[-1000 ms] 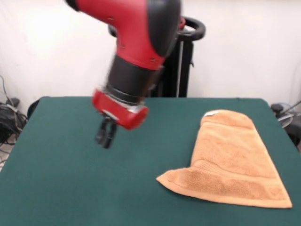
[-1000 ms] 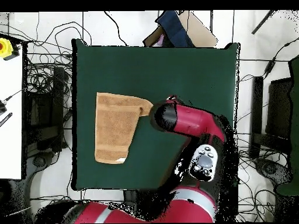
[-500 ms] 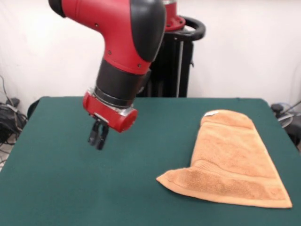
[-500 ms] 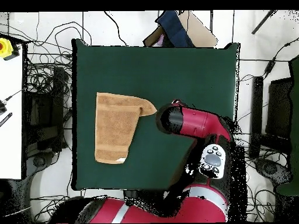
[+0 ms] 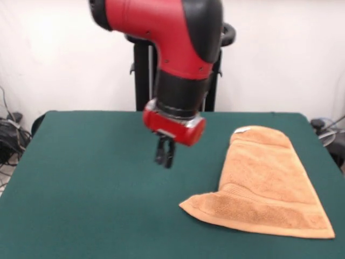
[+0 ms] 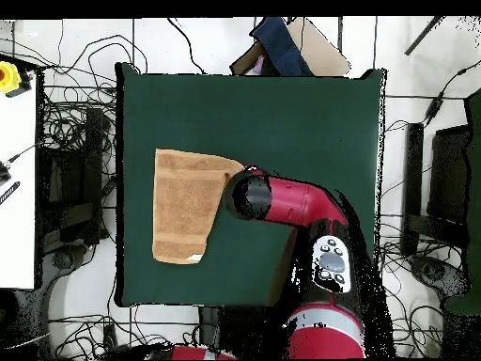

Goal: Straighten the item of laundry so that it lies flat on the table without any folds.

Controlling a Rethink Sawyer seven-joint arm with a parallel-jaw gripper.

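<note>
The item of laundry (image 5: 269,186) is an orange-tan towel on the right part of the green table (image 5: 81,205). It lies folded over into a trapezoid with one pointed corner (image 5: 186,205) reaching left. A small white tag (image 5: 242,129) shows at its far end. My gripper (image 5: 164,158) hangs above bare cloth, left of the towel and apart from it, fingers pressed together with nothing in them. In the overhead view the towel (image 6: 186,202) lies at the table's (image 6: 301,113) left side, and the red arm (image 6: 282,199) covers its pointed corner and hides the gripper.
A black stand (image 5: 141,75) rises behind the table. Cables (image 6: 75,188) crowd the floor around it. A white bench (image 6: 17,179) stands at the overhead view's left edge, and a dark blue cloth on cardboard (image 6: 282,47) lies beyond the top edge.
The arm has swung from the table's left side in the front view to near the towel's pointed corner. The towel has not moved.
</note>
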